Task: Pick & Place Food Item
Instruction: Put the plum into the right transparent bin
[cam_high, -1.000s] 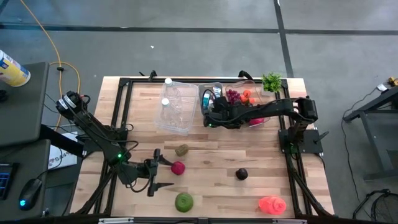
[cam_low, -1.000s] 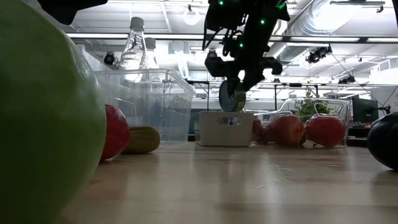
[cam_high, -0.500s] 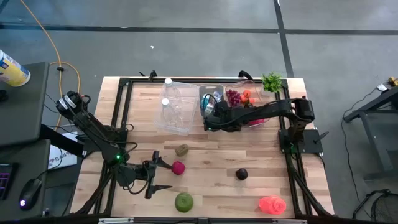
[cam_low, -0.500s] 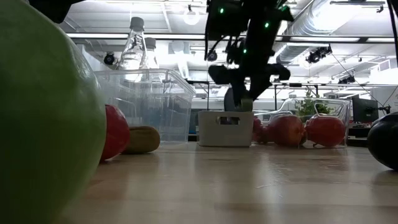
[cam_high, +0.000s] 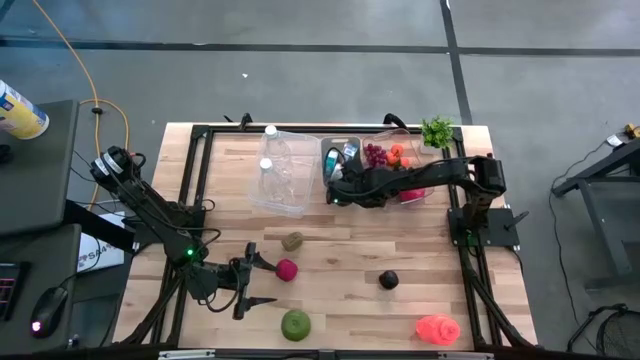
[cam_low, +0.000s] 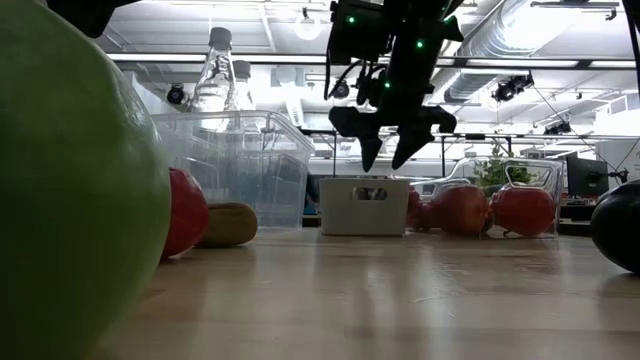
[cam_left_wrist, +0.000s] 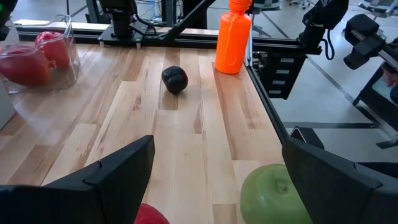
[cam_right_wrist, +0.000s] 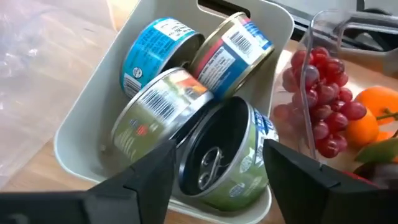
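Observation:
My right gripper (cam_high: 334, 182) hangs open above the white bin (cam_high: 338, 152), its fingers (cam_low: 368, 152) spread with nothing between them. In the bin lie several tins; a green-labelled tin (cam_right_wrist: 227, 158) rests tilted on the others, its pull-tab lid facing up. My left gripper (cam_high: 262, 280) waits open near the table's front left. A red fruit (cam_high: 287, 269) and a green apple (cam_high: 296, 323) lie on the table just ahead of it, untouched.
A clear tub with bottles (cam_high: 280, 175) stands left of the bin. A clear box (cam_high: 398, 165) with grapes (cam_right_wrist: 317, 93) and red fruit is on its right. On the boards lie an olive fruit (cam_high: 292, 241), a dark fruit (cam_high: 389, 280) and an orange bottle (cam_high: 437, 328).
My right gripper has opened over the white bin and let go of a tin. A second ago the tin sat between its fingers; it sank and now lies in the bin among the other tins. The gripper has stayed above the bin.

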